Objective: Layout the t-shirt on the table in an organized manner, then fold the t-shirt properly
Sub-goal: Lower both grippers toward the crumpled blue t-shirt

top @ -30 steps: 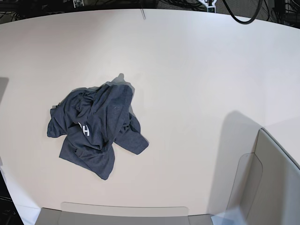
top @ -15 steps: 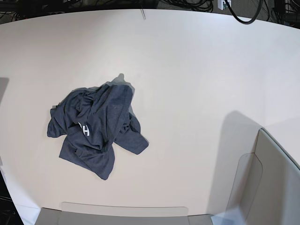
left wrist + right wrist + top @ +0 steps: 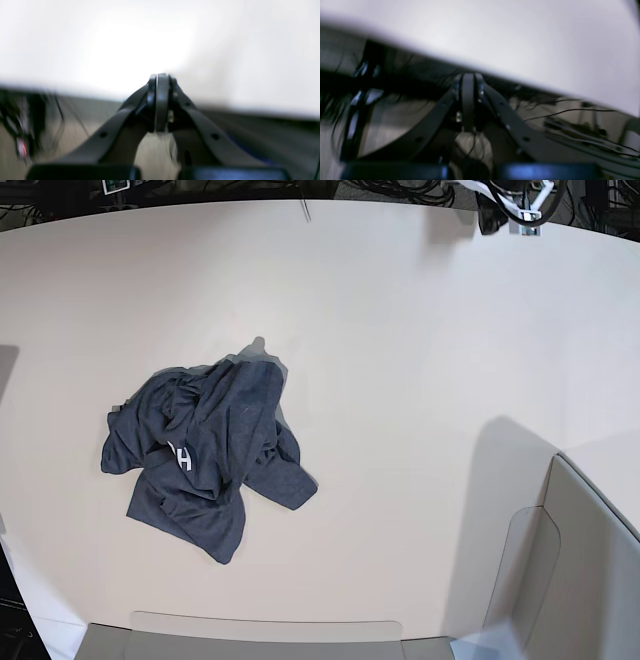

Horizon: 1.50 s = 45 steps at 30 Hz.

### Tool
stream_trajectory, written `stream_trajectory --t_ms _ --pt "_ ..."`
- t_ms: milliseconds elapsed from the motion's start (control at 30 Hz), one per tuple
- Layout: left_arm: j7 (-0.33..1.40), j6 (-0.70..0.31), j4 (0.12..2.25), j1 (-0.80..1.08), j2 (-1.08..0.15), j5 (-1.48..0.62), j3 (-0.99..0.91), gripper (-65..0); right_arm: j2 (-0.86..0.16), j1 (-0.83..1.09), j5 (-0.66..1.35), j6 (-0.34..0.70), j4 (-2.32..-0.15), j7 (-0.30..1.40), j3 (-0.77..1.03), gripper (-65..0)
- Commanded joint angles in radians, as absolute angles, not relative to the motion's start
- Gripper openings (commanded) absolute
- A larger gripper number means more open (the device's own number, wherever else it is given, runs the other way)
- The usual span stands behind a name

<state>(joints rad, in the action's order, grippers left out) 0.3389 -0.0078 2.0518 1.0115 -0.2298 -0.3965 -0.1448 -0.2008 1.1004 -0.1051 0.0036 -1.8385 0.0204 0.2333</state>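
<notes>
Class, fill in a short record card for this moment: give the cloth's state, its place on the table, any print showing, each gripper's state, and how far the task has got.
cloth: t-shirt, crumpled in a heap, not laid flat
place: on the table, in the base view's left half
print: a bit of white lettering shows amid the folds
left gripper: shut, empty, away from the cloth
right gripper: shut, empty, away from the cloth
contact: neither gripper touches the t-shirt
task stage: laying out not yet begun
</notes>
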Motion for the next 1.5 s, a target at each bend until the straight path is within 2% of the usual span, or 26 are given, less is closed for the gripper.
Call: stream_trajectory --t_ms 0,233,400,500,633,800,900,1133,1333,1467 --pt "0.328 -0.008 2.074 1.001 -0.236 -0.395 -0.151 -65.0 -0.189 1.118 -0.104 -0.005 -1.874 -0.001 0.263 -65.0" --pt "0.329 -0.008 2.075 0.912 -0.236 -0.395 -0.157 -65.0 -0.125 1.000 -0.104 -0.005 -1.979 -0.001 0.383 -65.0" --pt "0.331 -0.012 2.080 0.831 -0.237 -0.395 -0.153 -65.0 -0.124 0.880 -0.104 -0.005 -1.980 0.031 0.381 -65.0" --pt "0.340 -0.012 2.081 0.794 -0.282 -0.398 -0.151 -65.0 -0.110 0.803 -0.104 -0.005 -1.980 0.090 0.381 -65.0" --pt "0.414 -0.022 2.091 0.731 -0.340 -0.447 -0.151 -65.0 -0.068 0.705 -0.104 -0.005 -1.980 0.139 0.387 -65.0" --pt "0.578 -0.228 2.091 0.601 -0.397 -0.673 -0.157 -62.0 -0.061 0.604 -0.104 -0.005 -1.980 0.156 0.384 -65.0" --pt "0.731 -0.289 2.091 0.493 -0.432 -0.796 -0.157 -59.8 -0.061 0.562 -0.104 -0.001 -1.980 0.156 0.384 -65.0" --pt "1.044 -0.291 2.089 0.209 -0.461 -0.958 -0.151 -58.6 -0.061 0.492 -0.104 0.002 -1.980 0.156 0.378 -64.9" --pt "1.047 -0.294 2.081 0.142 -0.464 -0.961 -0.148 -58.6 -0.061 0.449 -0.104 0.002 -1.979 0.156 0.377 -64.9" --pt "1.049 -0.320 2.081 0.101 -0.464 -0.957 -0.081 -58.6 -0.061 0.421 -0.104 0.004 -1.977 0.156 0.375 -64.9"
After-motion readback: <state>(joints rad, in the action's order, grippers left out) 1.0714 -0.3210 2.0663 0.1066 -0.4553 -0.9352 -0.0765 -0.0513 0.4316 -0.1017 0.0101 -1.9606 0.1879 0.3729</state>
